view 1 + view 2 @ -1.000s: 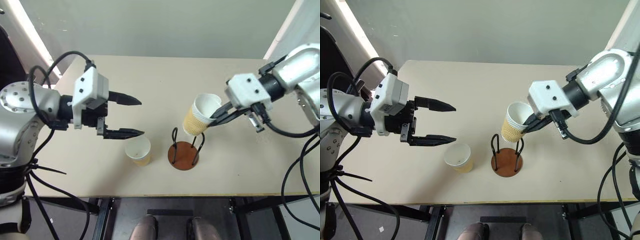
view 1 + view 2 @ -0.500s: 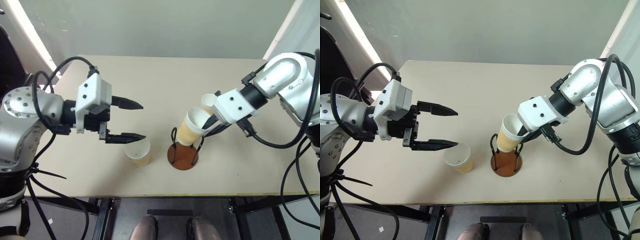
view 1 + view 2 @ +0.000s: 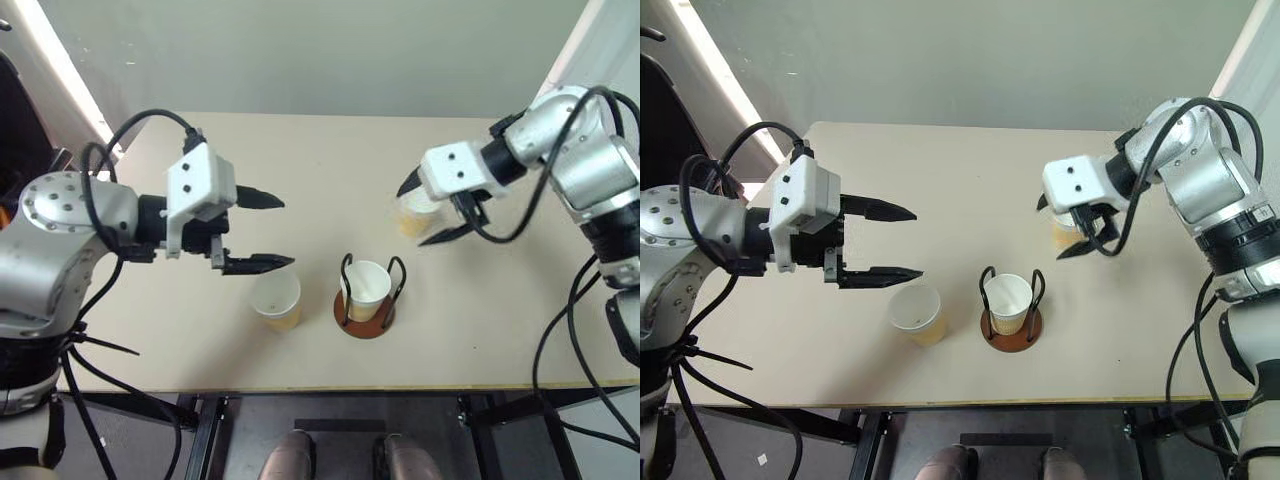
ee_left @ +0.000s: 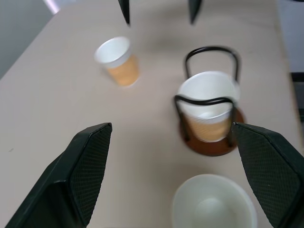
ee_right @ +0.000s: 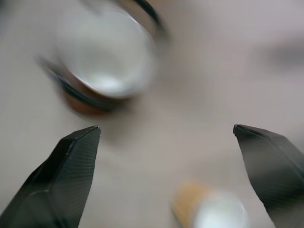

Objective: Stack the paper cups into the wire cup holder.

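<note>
One paper cup (image 3: 367, 286) stands upright inside the wire cup holder (image 3: 345, 270), whose reddish-brown base (image 3: 988, 330) rests on the table. A second paper cup (image 3: 278, 300) stands on the table just left of the holder. My left gripper (image 3: 286, 232) hangs open above and to the left of that cup, holding nothing. A third paper cup (image 3: 1068, 236) stands farther back on the right. My right gripper (image 3: 411, 216) is open over the table by this third cup, with nothing held. In the left wrist view the second cup (image 4: 209, 102) sits between my black fingers (image 4: 78, 178).
The beige table (image 3: 300, 150) runs to a front edge (image 3: 330, 390) close below the holder. A pale wall stands behind the table. Black cables hang from both arms at the sides.
My right gripper lowered its cup into the wire holder, opened and let it go, then drew back up to the right beside the third cup. The left gripper stayed put.
</note>
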